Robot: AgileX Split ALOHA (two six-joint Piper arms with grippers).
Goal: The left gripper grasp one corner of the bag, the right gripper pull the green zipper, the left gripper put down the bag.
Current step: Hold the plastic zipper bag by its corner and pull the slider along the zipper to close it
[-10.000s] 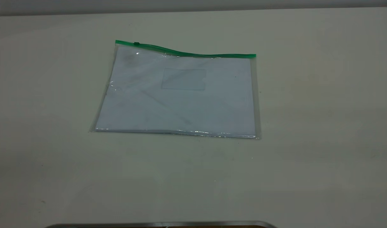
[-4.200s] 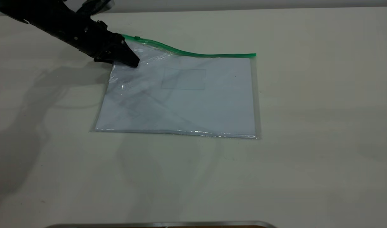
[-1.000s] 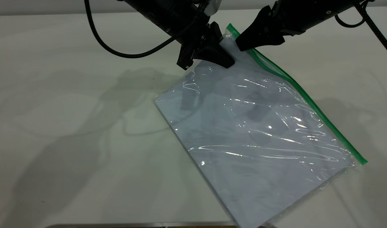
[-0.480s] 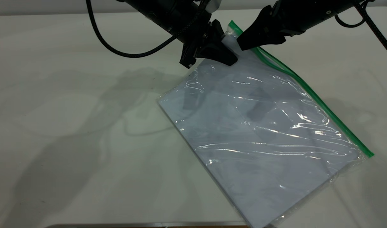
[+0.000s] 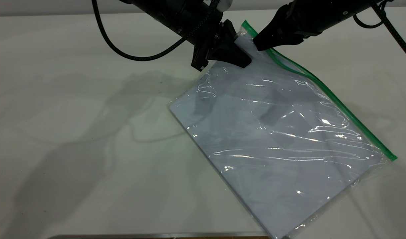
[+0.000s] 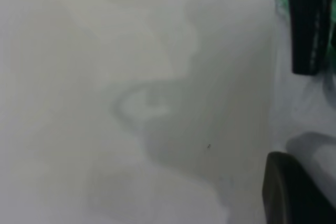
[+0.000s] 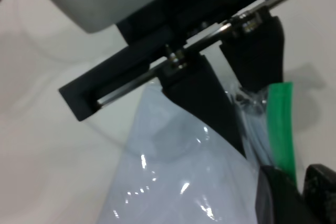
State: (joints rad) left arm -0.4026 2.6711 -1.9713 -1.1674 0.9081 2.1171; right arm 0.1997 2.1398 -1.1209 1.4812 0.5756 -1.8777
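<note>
The bag (image 5: 276,139), a clear pouch with white sheets inside, hangs tilted from its upper corner while its lower part lies on the table. My left gripper (image 5: 244,62) is shut on that raised corner. The green zipper (image 5: 339,103) runs down the bag's right edge. My right gripper (image 5: 258,44) is at the strip's upper end, right beside the left gripper, with its jaws closing round the strip. In the right wrist view the green zipper (image 7: 281,124) runs in between my right gripper's (image 7: 300,182) fingers, and the left gripper (image 7: 210,98) holds the bag (image 7: 178,182). The slider tab is hidden.
The pale table (image 5: 73,132) stretches bare to the left and front. A metal edge (image 5: 156,236) runs along the front. Black cables (image 5: 133,54) loop from the left arm above the table's back part.
The bag was flat ten seconds ago; the left gripper took its corner and lifted it. In the last second both grippers and the bag shifted slightly right.
</note>
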